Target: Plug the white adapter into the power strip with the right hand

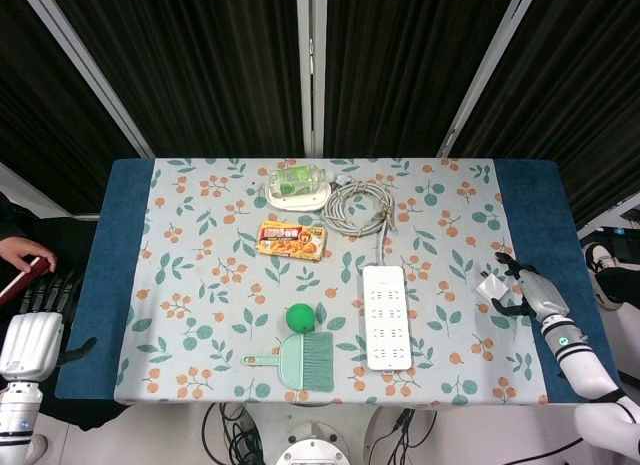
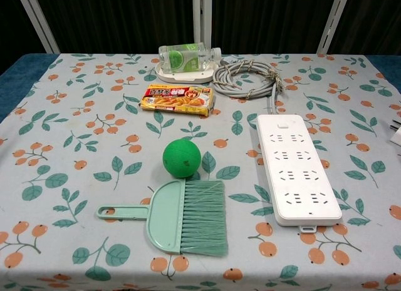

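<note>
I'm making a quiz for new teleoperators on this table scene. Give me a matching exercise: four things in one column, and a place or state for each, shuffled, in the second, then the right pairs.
Things:
1. green ball
2. white adapter
3. bottle
4. left hand

Places or states:
A. lying on its side on a white tray at the table's far edge
B. off the table's left end, holding nothing
C. just behind the green brush and dustpan
D. right of the power strip, with the right hand at it

Pairs: 1-C, 2-D, 3-A, 4-B
</note>
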You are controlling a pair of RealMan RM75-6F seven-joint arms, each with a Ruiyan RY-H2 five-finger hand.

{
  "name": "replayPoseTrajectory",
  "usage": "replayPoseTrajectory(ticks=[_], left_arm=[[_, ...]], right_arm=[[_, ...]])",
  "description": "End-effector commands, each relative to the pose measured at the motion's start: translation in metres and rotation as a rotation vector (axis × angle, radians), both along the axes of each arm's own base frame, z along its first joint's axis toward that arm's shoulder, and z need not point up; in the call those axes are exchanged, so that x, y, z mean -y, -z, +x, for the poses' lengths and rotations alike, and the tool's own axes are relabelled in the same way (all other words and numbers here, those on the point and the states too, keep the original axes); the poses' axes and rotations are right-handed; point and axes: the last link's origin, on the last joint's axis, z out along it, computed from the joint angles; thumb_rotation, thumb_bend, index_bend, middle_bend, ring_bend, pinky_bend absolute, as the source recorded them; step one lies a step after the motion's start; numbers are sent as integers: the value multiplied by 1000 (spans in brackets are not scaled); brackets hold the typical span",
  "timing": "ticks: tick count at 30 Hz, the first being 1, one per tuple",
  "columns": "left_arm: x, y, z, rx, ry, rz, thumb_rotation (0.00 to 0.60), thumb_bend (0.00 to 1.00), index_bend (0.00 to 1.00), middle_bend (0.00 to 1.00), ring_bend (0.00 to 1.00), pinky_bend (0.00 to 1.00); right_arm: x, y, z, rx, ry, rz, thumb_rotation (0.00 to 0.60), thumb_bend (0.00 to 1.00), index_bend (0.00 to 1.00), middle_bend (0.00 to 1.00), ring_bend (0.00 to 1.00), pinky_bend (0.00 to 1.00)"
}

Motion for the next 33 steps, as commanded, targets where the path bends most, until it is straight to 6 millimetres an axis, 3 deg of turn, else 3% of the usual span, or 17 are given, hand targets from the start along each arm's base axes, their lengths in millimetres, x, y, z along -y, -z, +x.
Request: replayPoseTrajectory(ticks=[1,8,18,22,25,28,33], left_arm=[[0,1,0,2,-1,-2,600,133,0,0,0,0],[0,1,-1,2,0,-2,600,133,0,0,0,0],[6,0,-5,9,-9,11,600,133,0,0,0,0],[8,-1,-6,11,-6,14,600,133,0,0,0,0],[8,-1,-5,12,0,14,600,133,0,0,0,0],[9,-1,-5,13,2,15,600,133,0,0,0,0],[8,0,-3,12,11,11,600,133,0,0,0,0]], right_arm=[[1,4,1,12,1,6,600,299,0,98,194,0],[0,19,14,77,-29,31,600,305,0,100,194,0],[-25,34,52,157,-146,148,600,309,0,100,204,0],[-23,19,46,91,-187,55,600,308,0,106,202,0],[-23,6,37,-38,-229,-7,600,214,10,137,178,0],[-25,-3,26,-200,-254,-27,600,80,90,168,152,0],[-22,-9,14,-364,-269,-9,600,53,131,189,148,0]])
